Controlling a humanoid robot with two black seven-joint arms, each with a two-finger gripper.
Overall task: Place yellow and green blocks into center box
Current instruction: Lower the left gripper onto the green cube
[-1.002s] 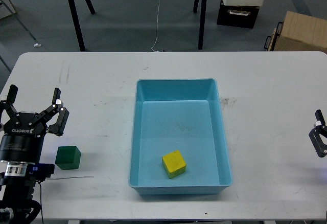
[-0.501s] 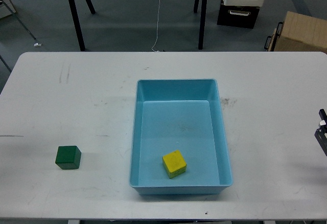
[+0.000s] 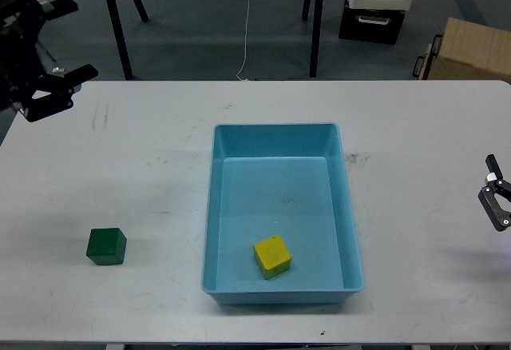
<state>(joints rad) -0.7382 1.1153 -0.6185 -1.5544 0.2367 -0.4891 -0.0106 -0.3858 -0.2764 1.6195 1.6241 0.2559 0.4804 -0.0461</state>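
Note:
The green block (image 3: 106,246) sits on the white table at the front left, by itself. The yellow block (image 3: 272,256) lies inside the blue center box (image 3: 348,206), near its front wall. My left gripper (image 3: 67,40) is up at the far left edge of the table, well behind the green block, with its fingers spread and empty. My right gripper (image 3: 497,200) only shows partly at the right edge of the view, well away from the box, and its fingers are spread open.
The white table (image 3: 160,150) carries only the box and the green block. Behind it on the floor are black stand legs (image 3: 116,22), a white-and-black cabinet (image 3: 375,2) and a cardboard box (image 3: 471,50).
My left arm left the front left by the green block, went out of view, and now shows at the far left back. The right gripper has edged slightly back into view. The blocks have not moved.

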